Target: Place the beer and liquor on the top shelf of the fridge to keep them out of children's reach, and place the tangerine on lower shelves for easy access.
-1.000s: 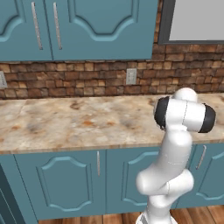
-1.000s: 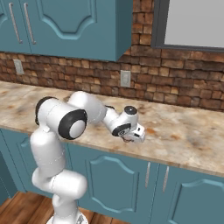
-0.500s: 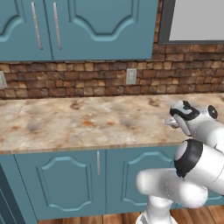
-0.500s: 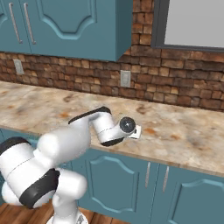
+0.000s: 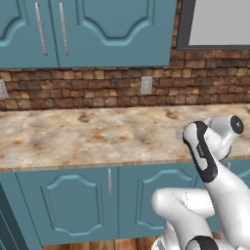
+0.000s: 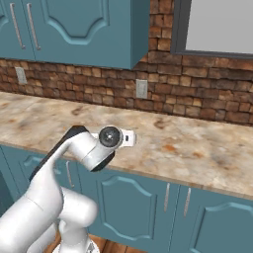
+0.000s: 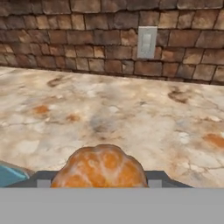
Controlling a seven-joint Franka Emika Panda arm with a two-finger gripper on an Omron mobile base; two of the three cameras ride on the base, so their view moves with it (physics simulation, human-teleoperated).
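The tangerine (image 7: 100,168), round and orange with pale streaks, sits low in the hand view between the two dark fingertips (image 7: 42,178). My gripper (image 7: 100,180) is shut on it. The hand faces the brick wall across the counter. In the right base view the wrist (image 6: 110,138) hovers just above the counter's front edge. In the left base view the folded forearm (image 5: 200,151) hides the fingers. The beer, the liquor and the fridge with its shelves are out of view.
A marbled beige counter (image 5: 73,132) runs along a brick wall with a wall outlet (image 7: 146,41). Blue upper cabinets (image 5: 97,29) hang above it. Blue lower cabinet doors (image 6: 148,207) are below. A dark-framed grey panel (image 6: 217,24) is at the upper right.
The arm has refolded: its elbow dropped from upright to low beside the base. The hand has slid a little left along the counter's front edge. The grip is unchanged.
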